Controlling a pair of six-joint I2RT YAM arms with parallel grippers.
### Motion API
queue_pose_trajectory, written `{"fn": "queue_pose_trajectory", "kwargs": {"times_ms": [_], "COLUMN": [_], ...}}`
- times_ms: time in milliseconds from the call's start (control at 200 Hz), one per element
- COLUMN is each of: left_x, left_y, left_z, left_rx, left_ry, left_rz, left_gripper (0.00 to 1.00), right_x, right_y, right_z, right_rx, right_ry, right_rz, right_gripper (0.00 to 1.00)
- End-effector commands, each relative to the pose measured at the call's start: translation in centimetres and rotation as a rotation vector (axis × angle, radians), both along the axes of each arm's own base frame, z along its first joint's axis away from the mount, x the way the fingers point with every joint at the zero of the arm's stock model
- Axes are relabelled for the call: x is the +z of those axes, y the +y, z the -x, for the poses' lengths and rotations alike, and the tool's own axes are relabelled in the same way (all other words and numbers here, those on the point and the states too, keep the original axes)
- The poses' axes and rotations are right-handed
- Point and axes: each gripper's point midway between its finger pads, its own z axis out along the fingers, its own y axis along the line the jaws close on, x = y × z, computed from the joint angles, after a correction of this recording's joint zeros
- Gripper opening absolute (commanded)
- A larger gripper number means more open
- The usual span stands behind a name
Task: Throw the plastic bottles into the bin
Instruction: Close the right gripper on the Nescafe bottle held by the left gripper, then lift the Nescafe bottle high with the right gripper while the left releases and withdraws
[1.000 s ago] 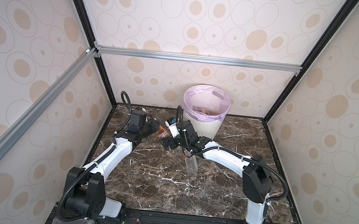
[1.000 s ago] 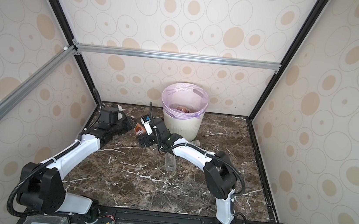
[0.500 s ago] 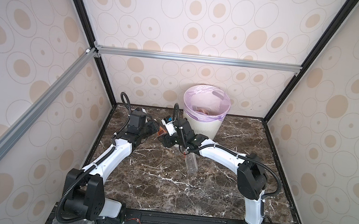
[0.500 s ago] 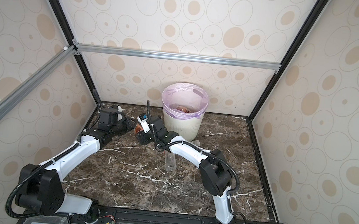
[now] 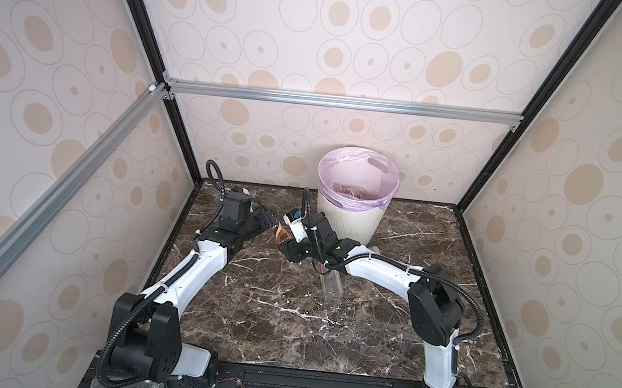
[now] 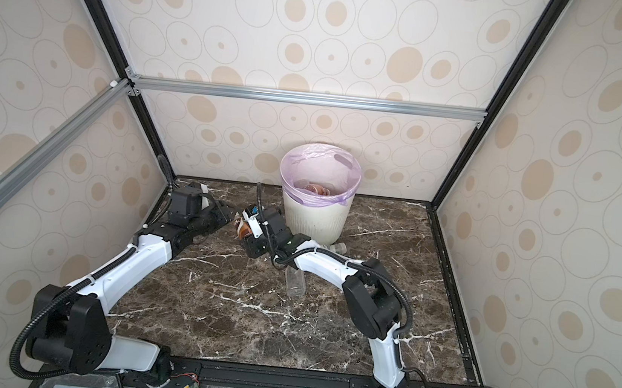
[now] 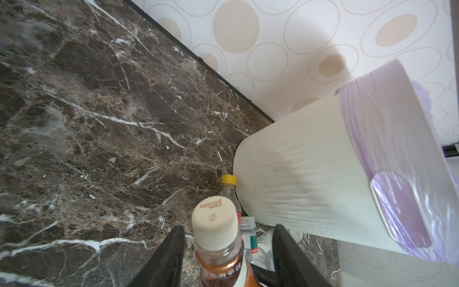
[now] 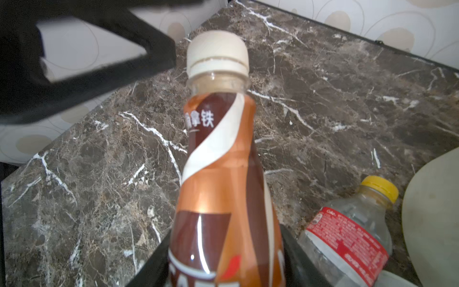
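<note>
While the right gripper point(image 8: 223, 268) clamps the brown bottle point(image 5: 282, 234) by its body, left of centre in both top views, the left gripper point(image 7: 228, 248) holds its jaws parted beside the neck: seemingly a handover. Next, the right gripper must carry it up over the rim of the bin point(image 5: 349, 222), upper centre. Inside the bin lie brownish bottles point(image 5: 353, 192); a yellow-capped bottle point(image 8: 352, 231) and a clear bottle point(image 5: 332, 287) wait outside.

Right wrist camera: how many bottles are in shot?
2. The coffee bottle is held in the right gripper; a yellow-capped bottle lies on the table beside the bin. Others may be hidden or out of frame.
</note>
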Motion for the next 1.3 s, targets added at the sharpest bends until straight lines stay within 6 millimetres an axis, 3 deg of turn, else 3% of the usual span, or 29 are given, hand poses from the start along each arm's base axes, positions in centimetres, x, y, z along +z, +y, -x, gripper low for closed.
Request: {"fn": "queue_pose_trajectory", "kwargs": {"times_ms": [0, 155, 265, 435, 760, 1060, 1210, 1295], "left_x": [-0.8, -0.6, -0.7, 0.4, 2.8, 6.3, 9.1, 10.2], "left_y": [0.8, 1.2, 1.1, 1.0, 2.1, 2.4, 1.1, 0.6], "left_z": [0.1, 0.3, 0.4, 0.7, 1.5, 1.8, 1.5, 0.8], "left_rx": [0.019, 0.025, 0.008, -0.015, 0.041, 0.024, -0.066, -0.086], "left_ry": [0.033, 0.018, 0.015, -0.027, -0.152, -0.280, -0.354, -0.361], "left_rz": [0.008, 0.009, 0.008, 0.002, 0.005, -0.063, -0.085, -0.064], "left_gripper": [0.70, 0.90, 0.99, 0.99, 0.99, 0.99, 0.99, 0.99], "right_x": [2.0, 0.6, 0.2, 0.5, 4.7, 10.8, 16.6, 20.3], "right_y": [-0.6, -1.6, -2.2, -2.7, -3.9, -5.6, -7.2, -9.1], "right_z": [-0.1, 0.2, 0.2, 0.3, 0.0, -0.6, -1.6, -2.8], "right_rx": [-0.025, -0.044, -0.058, -0.067, -0.083, -0.120, -0.162, -0.226], "right_ry": [-0.034, -0.025, -0.025, -0.041, -0.133, -0.257, -0.368, -0.437], "right_rz": [-0.036, -0.008, -0.002, 0.011, 0.016, 0.007, -0.028, -0.024], "right_gripper": [0.53, 0.52, 0.52, 0.52, 0.53, 0.55, 0.54, 0.54]}}
